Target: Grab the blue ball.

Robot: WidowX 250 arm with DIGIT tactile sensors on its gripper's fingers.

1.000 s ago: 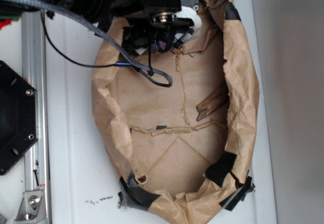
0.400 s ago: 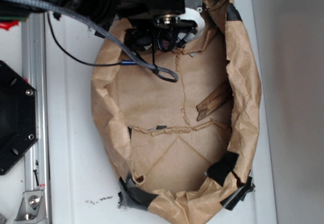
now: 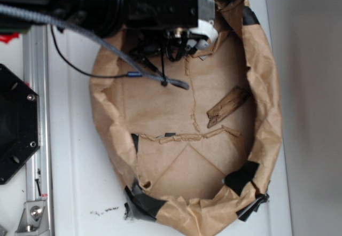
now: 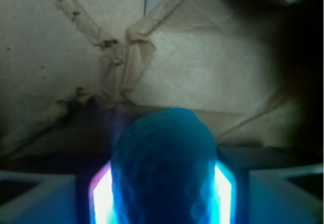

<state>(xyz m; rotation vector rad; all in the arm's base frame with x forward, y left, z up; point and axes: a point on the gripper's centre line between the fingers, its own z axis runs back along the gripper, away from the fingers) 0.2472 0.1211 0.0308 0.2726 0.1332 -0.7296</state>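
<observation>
- The tool [image 4: 163,183] is closing on the blue ball [image 4: 164,168] from both sides.
- Make the squeeze firm.
- Lift straight up, slowly, clear of the paper bag [image 3: 264,113].

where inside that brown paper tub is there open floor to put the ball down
Bare floor lies between the taped seam and the near black-taped rim, and left of the wood chip. The far end is crowded by the gripper, closing on the blue ball, and its dangling cables.

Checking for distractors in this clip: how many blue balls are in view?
1. The blue ball sits between the gripper fingers in the wrist view. The exterior view shows none on the paper tray; the arm could hide another.
</observation>
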